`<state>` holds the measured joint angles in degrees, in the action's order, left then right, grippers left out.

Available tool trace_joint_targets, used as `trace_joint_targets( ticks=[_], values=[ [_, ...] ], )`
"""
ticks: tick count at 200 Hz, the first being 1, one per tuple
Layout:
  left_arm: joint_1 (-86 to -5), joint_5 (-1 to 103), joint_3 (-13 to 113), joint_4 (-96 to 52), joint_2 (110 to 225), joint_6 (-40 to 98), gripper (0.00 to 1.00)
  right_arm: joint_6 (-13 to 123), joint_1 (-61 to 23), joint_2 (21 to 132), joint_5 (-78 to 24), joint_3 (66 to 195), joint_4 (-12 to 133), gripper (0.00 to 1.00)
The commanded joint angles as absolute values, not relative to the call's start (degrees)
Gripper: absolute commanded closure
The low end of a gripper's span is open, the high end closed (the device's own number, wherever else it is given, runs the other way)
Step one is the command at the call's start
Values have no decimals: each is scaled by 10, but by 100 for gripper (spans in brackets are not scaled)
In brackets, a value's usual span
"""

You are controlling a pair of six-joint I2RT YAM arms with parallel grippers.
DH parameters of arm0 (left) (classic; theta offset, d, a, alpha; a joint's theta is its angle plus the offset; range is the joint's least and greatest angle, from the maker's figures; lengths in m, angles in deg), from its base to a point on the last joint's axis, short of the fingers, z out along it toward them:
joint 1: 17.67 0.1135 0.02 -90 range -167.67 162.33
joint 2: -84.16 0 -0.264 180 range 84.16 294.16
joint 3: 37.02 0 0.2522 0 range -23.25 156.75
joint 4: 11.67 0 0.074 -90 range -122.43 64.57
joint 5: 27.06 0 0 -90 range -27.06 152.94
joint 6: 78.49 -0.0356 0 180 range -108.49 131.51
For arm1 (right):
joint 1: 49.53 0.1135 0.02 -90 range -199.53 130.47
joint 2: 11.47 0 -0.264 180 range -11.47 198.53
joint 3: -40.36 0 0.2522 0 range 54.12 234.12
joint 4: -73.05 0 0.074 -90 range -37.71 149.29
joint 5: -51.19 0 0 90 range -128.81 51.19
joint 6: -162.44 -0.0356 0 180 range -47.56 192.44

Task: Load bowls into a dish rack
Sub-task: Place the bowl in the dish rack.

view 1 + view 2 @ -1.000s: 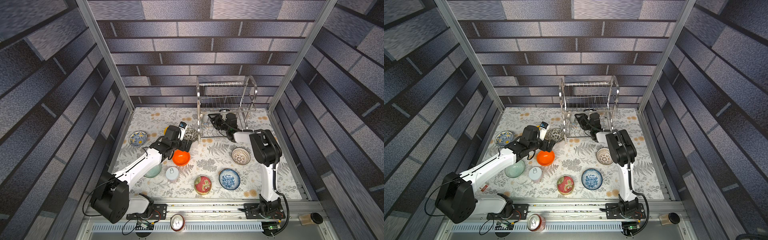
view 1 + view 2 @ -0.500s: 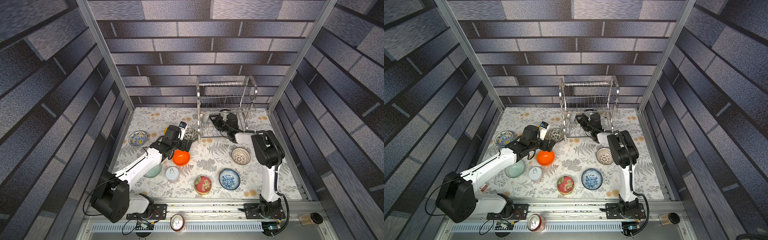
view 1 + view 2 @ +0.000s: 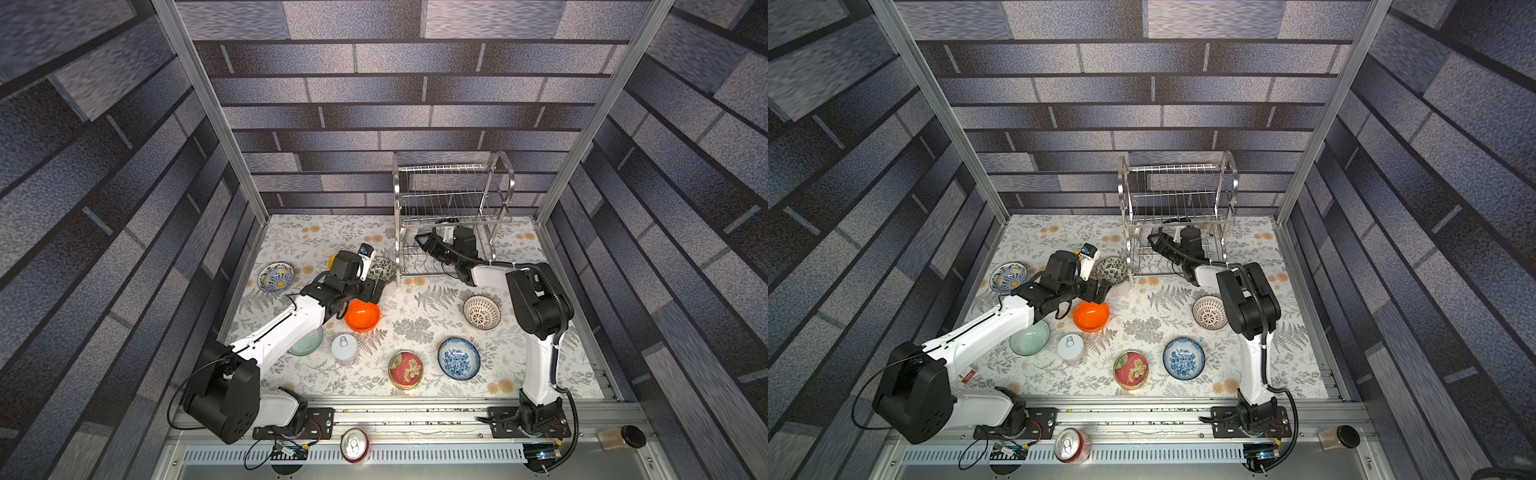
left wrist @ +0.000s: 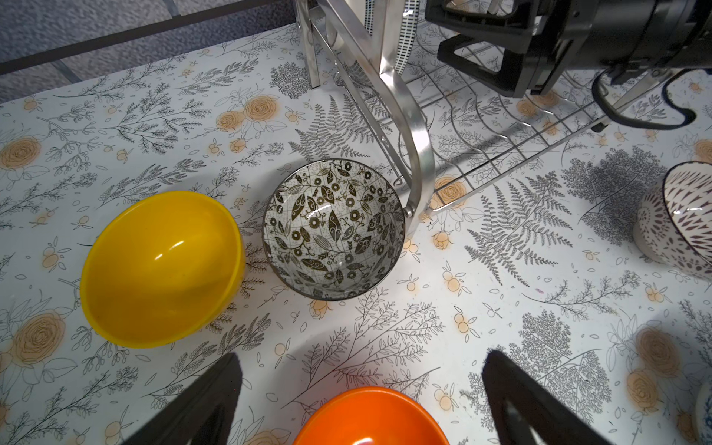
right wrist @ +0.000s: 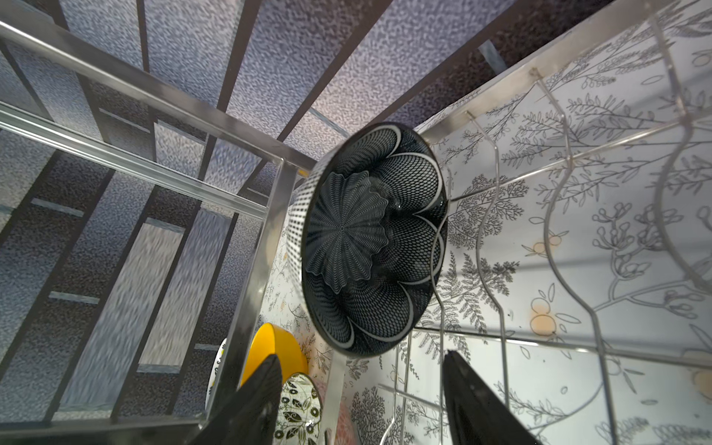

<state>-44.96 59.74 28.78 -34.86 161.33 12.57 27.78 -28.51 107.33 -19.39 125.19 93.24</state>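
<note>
Left arm: base at 7 o'clock, stretched low toward table (image 3: 415, 332) centre. Left end effector (image 4: 362, 356) is wide and empty, above the far side of the orange bowl (image 3: 362, 315), facing the dark floral bowl (image 4: 333, 229).

Right arm: base at 5 o'clock, upper link upright, forearm running toward 11 o'clock into the lower tier of the dish rack (image 4: 420, 154), which sits at 1 o'clock. Right end effector (image 5: 360, 358) has its jaws apart and we see no grip. The navy bowl (image 5: 370, 239) stands on edge in the slots just ahead.
</note>
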Motion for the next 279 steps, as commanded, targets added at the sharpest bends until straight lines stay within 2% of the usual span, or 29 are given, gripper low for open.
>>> trace_joint_targets(
  ticks=[1,103,188,256,279],
  values=[
    [-445,585,305,-347,1614,136,0,321,-274,1084,-187,1274,916,31],
    [-444,585,305,-349,1616,135,0,343,-261,1114,-243,1295,874,32],
    [-445,582,307,-349,1619,138,0,315,-261,1142,-267,1300,895,39],
    [-445,580,307,-348,1620,140,0,287,-262,1136,-296,1277,920,54],
    [-445,579,307,-348,1620,140,0,281,-262,1135,-296,1272,929,53]
  ],
)
